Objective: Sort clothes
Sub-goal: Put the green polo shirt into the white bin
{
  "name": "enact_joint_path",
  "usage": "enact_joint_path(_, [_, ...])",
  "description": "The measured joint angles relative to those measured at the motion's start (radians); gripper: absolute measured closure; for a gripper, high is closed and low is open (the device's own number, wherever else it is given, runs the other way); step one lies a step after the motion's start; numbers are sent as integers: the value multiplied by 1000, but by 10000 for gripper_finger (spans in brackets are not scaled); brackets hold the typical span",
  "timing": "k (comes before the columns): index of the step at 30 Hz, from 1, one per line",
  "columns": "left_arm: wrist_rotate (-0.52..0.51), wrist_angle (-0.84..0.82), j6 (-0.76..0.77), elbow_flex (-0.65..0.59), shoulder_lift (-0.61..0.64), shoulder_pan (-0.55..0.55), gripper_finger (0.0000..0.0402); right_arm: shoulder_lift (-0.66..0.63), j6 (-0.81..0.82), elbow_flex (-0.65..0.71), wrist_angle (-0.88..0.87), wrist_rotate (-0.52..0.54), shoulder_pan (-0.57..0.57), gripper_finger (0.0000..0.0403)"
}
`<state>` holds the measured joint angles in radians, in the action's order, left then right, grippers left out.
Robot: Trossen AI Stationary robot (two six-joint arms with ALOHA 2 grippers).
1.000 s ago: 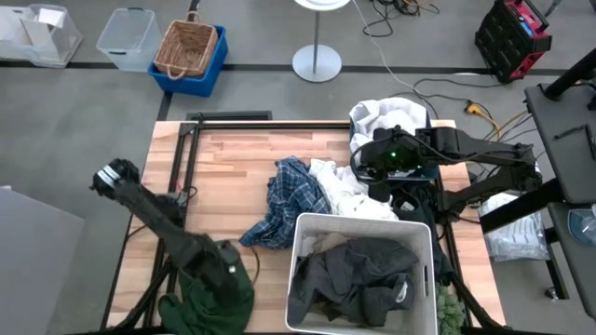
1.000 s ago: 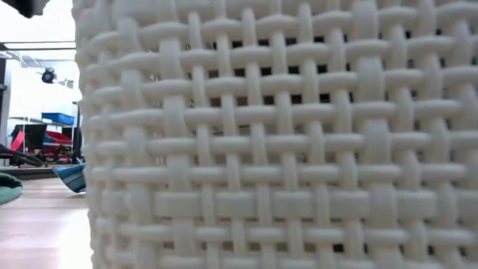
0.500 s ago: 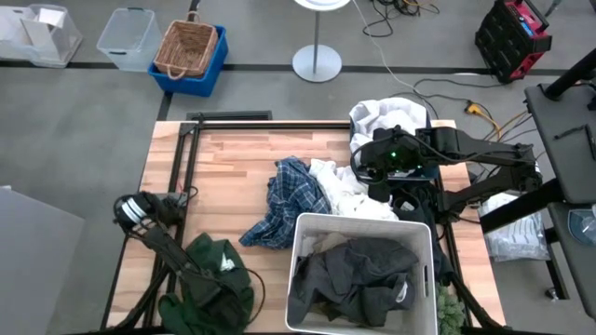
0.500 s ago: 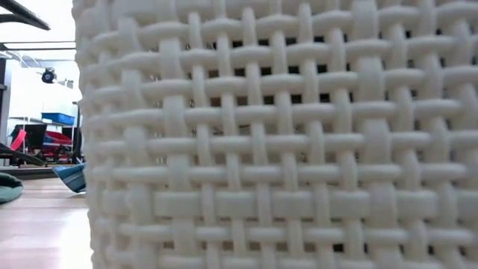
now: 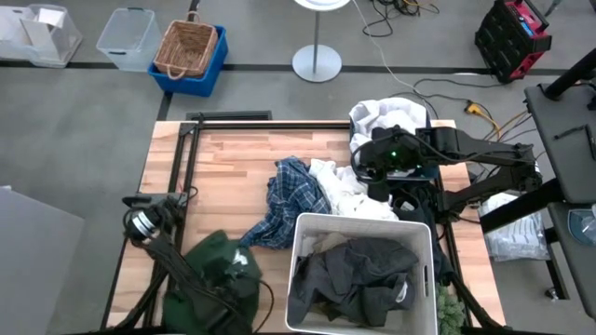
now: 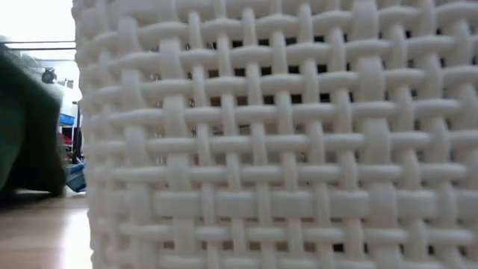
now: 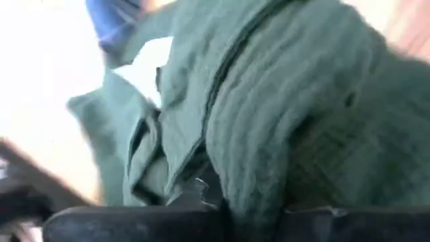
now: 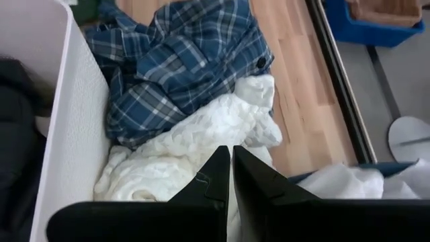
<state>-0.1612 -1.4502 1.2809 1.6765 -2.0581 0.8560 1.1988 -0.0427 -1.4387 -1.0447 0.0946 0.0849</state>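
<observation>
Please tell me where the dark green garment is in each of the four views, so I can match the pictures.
High view: dark green garment at the table's near left corner.
Low view: dark green blur at the left edge.
Left wrist view: it fills the picture.
Right wrist view: not clearly in it.
Shared landmark: the white bin.

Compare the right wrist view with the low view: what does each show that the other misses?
Only the right wrist view shows the plaid shirt lying against the white garment on the wooden table, with the right hand shut and empty above them, plus dark clothes inside the bin. Only the low view shows the bin's woven wall close up and a blurred green garment beside it. Both show the white bin.
</observation>
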Motion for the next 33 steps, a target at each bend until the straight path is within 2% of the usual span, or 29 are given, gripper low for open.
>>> enact_joint_path(3, [-119, -134, 34, 149, 15, 12, 394, 0, -21, 0, 40, 0, 0, 390])
enact_joint_path(7, [-320, -124, -8, 277, 85, 21, 398, 0, -47, 0, 67, 0, 0, 390])
enact_joint_path(12, [-506, -119, -101, 418, 142, 20, 400, 0, -81, 0, 97, -28, 0, 390])
enact_joint_path(15, [-629, -121, -225, 502, 161, 20, 400, 0, -168, 0, 160, -143, -5, 390])
enact_joint_path(20, [-851, -121, -441, 642, 163, 13, 401, -1, -271, 39, 402, -457, -28, 390])
enact_joint_path(22, [-933, -120, -522, 681, 164, 12, 401, -1, -295, 78, 507, -511, -42, 390])
enact_joint_path(25, [-1076, -119, -617, 666, 185, 11, 401, -1, -353, 151, 687, -513, -71, 390])
enact_joint_path(28, [-1134, -115, -666, 666, 203, -14, 401, -1, -388, 214, 858, -502, -95, 390])
enact_joint_path(30, [-1175, -91, -705, 670, 211, -38, 401, -1, -388, 231, 931, -439, -111, 390])
enact_joint_path(33, [-1233, -6, -789, 674, 225, -81, 401, -11, -400, 225, 946, -315, -119, 390])
